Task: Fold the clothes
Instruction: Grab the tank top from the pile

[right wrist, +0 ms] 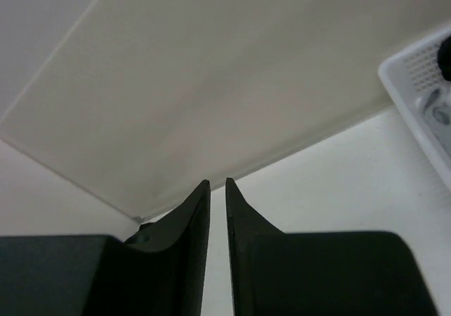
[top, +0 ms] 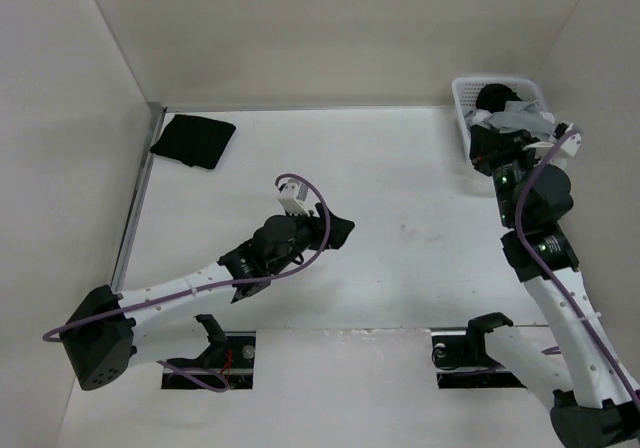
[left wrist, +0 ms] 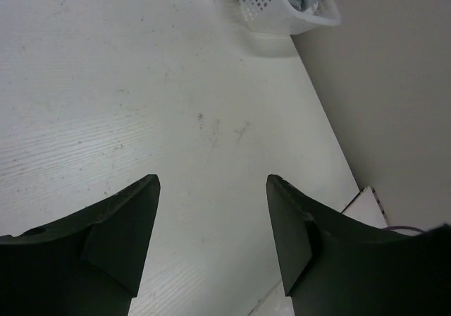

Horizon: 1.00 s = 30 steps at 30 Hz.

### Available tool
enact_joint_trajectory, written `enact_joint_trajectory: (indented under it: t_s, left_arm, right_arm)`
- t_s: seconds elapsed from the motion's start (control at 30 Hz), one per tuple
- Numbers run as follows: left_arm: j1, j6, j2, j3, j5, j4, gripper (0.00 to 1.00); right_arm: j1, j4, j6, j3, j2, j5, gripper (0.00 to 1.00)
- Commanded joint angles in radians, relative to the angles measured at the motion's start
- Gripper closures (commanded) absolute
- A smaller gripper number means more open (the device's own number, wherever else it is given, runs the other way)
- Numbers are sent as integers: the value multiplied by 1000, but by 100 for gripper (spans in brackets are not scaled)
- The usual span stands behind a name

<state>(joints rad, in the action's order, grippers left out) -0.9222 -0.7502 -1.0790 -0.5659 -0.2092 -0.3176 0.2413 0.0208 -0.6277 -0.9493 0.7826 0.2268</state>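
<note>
My left gripper [left wrist: 211,210] gapes over bare white table [left wrist: 141,83]. Right gripper [right wrist: 217,210] nearly together, seemingly empty, beside white plastic lattice basket [right wrist: 416,76].

Bright, even overhead light; soft shadows under the arms on the white table [top: 400,218]. Sharp overhead, close black fingers [right wrist: 197,259] slightly blurred.

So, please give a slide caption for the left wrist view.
Open left gripper above the bare white table; white basket at the far edge.
</note>
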Motion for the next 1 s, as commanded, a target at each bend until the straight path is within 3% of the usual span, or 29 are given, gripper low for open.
enact_joint_trajectory:
  t_s: [0.0, 0.1, 0.23, 0.3, 0.37, 0.5, 0.6, 0.73, 0.8, 0.97]
  left_arm:
    - [-19, 29, -22, 20, 7, -74, 39]
    - [-28, 48, -65, 24, 13, -93, 39]
    - [-33, 84, -116, 35, 28, -132, 40]
    - [-33, 103, -131, 44, 45, -155, 42]
    - [-24, 112, -139, 55, 60, -175, 51]
    - [3, 109, -128, 81, 73, -189, 71]
    - [30, 107, -122, 92, 80, -190, 72]
    - [78, 101, -127, 103, 102, -195, 59]
    - [98, 92, -142, 112, 122, -224, 55]
    - [128, 69, -206, 120, 166, -279, 52]
  right_arm:
    - [-23, -97, 13, -22, 93, 89, 79]
    - [-72, -87, -1, -23, 171, 132, 62]
    - [-133, -27, -33, -20, 288, 141, 61]
    - [-165, 2, -52, -20, 352, 141, 72]
    - [-214, 22, -61, -48, 447, 158, 98]
    - [-329, 30, -84, -150, 640, 190, 99]
    - [-401, 31, -96, -238, 783, 201, 81]
    - [-483, 24, -122, -376, 973, 154, 53]
    - [-513, 24, -132, -457, 1059, 122, 45]
    - [-570, 50, -193, -594, 1207, 8, 41]
